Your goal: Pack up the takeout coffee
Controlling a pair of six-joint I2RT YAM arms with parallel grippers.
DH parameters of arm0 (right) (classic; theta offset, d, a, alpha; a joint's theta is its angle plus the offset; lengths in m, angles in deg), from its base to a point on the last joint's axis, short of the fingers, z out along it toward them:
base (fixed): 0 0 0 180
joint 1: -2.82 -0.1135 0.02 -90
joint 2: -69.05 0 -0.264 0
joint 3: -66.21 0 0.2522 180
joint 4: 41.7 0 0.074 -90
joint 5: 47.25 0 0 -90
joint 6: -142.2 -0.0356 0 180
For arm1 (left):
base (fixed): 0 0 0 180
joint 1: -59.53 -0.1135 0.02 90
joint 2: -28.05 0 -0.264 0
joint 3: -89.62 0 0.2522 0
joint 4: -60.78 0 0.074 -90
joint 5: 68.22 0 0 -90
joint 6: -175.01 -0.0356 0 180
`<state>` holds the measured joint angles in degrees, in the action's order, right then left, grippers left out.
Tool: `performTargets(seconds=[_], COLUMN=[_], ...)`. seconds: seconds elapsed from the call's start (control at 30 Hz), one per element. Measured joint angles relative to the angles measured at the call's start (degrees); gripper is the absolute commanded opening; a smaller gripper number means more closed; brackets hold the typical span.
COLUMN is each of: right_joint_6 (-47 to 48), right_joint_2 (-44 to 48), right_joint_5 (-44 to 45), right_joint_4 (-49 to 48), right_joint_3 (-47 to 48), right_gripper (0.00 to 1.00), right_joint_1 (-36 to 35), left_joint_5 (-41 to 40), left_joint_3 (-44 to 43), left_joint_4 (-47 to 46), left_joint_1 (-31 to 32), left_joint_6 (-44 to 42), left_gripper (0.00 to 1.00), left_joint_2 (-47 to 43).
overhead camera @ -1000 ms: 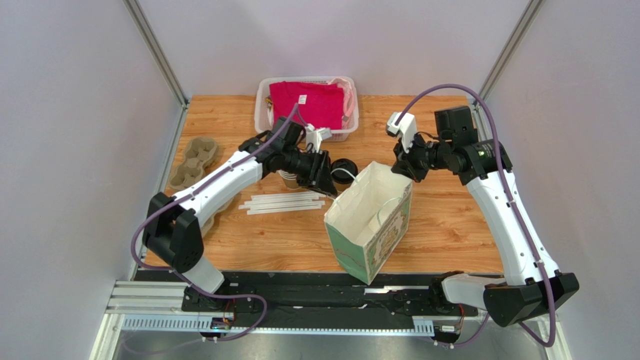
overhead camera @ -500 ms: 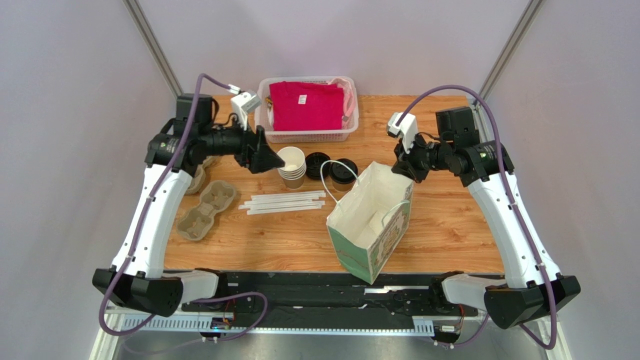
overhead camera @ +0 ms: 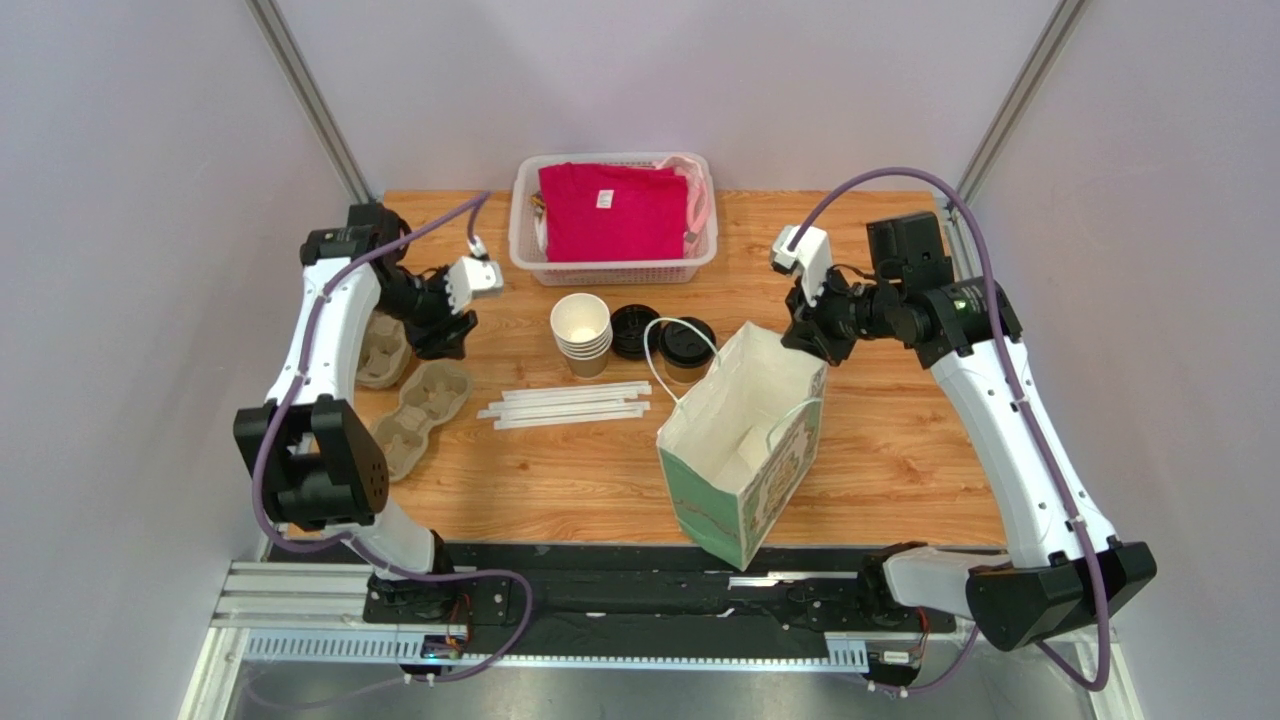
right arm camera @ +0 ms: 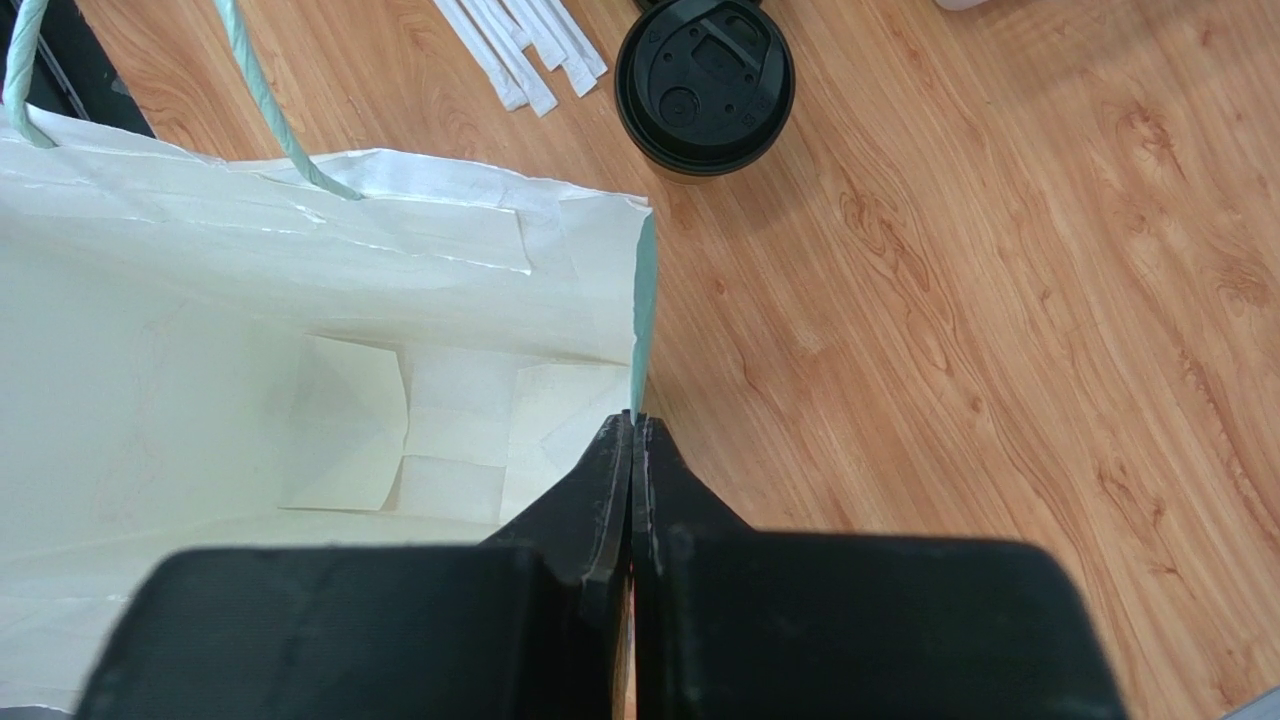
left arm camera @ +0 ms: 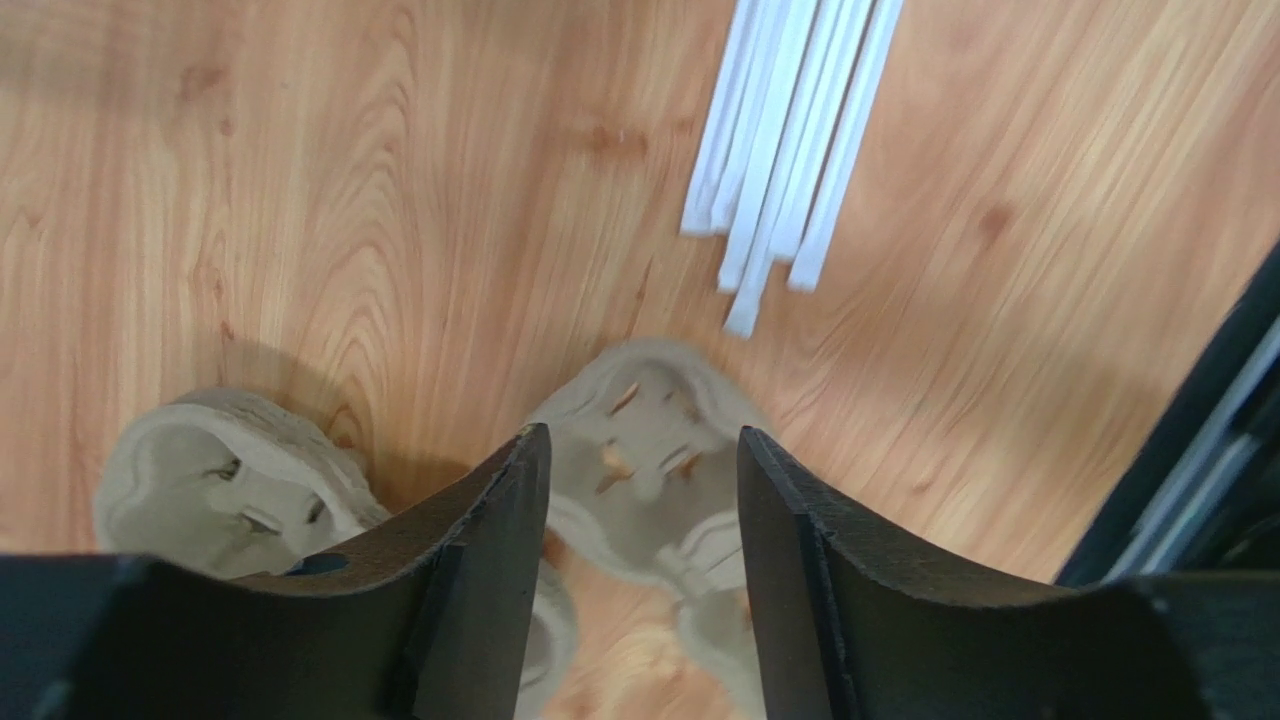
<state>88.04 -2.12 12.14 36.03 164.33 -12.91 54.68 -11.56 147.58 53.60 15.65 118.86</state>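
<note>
Left wrist view: left tool [left arm camera: 639,450] released, fingers apart, nothing between them, hanging over a pulp cup carrier [left arm camera: 649,393] at the left of the worktop [overhead camera: 902,435]. Right tool [right arm camera: 634,423] clenched on the far-right rim of the standing paper bag [right arm camera: 226,345]. Cannot single out the takeout coffee: the cups showing are an open-topped cup stack [overhead camera: 580,333] at centre, with black lids [overhead camera: 688,342] and a black-lidded cup just right of it, between stack and bag. The stack sits well right of the left tool and left of the right tool, touching neither. White straws [overhead camera: 568,405] lie just near of the stack.
</note>
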Motion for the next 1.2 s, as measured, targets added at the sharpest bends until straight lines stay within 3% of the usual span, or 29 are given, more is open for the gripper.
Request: performTargets(seconds=[0.23, 0.43, 0.7, 1.1, 1.2], right_joint_6=[0.1, 0.2, 0.2, 0.2, 0.2], right_joint_2=[-2.0, -2.1, -2.9, -3.8, -4.0], right_joint_5=[-0.7, -1.0, -1.0, -1.0, -0.9], right_joint_4=[0.0, 0.0, 0.0, 0.0, 0.0], right_joint_3=[0.0, 0.0, 0.5, 1.2, 1.6], right_gripper=[0.0, 0.0, 0.0, 0.0, 0.0], right_joint_1=[0.0, 0.0, 0.0, 0.0, 0.0], left_joint_5=[-7.9, -10.7, -12.5, -13.7, -13.9], left_joint_3=[0.2, -0.8, -0.9, -0.9, -0.9], left_joint_4=[2.3, 2.5, 2.2, -0.3, -0.5], left_joint_1=[-1.4, -1.8, -1.8, -1.8, -1.8], left_joint_6=[-24.8, -36.0, -41.0, -41.8, -41.8], left_gripper=[0.56, 0.56, 0.54, 0.54, 0.48], left_joint_2=[7.6, 13.1, 16.6, 21.1, 21.8])
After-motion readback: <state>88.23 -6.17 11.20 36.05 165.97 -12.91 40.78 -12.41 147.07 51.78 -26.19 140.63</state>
